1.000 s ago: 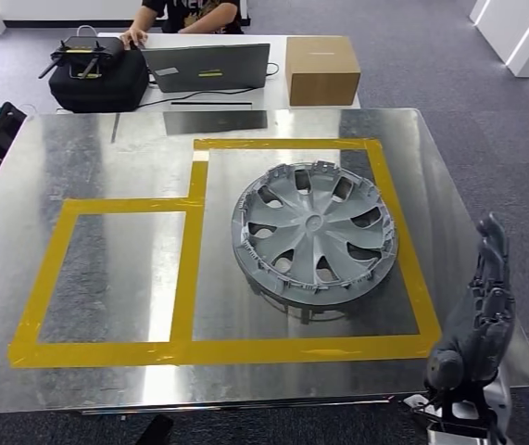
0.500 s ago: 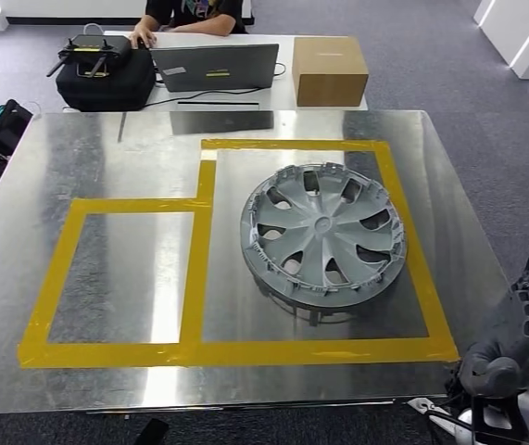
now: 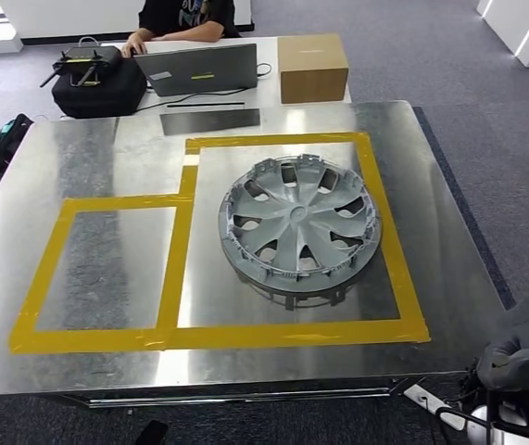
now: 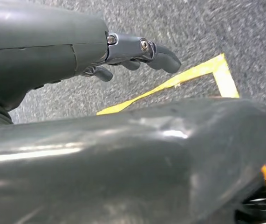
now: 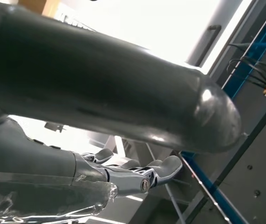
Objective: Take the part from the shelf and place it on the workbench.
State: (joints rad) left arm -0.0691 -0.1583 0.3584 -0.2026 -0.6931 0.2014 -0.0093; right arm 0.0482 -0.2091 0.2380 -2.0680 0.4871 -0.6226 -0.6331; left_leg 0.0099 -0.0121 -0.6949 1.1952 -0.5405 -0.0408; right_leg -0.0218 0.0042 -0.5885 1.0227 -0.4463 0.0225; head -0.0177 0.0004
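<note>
Grey plastic part [image 3: 299,227] lies flat on the workbench [image 3: 94,158], inside the larger yellow-tape square [image 3: 387,232], and no hand touches it. By my judgement the placing is done, so the step in hand is to bring the arms away — low and wide, so nothing catches the bench edge or pushes the part over the tape. The right hand [image 3: 527,348] hangs off the bench corner, fingers [image 5: 156,170] stretched and apart, holding nothing. The left hand [image 4: 89,51] is over the carpet, fingers [image 4: 159,53] slightly bent, spread — it holds nothing too.
</note>
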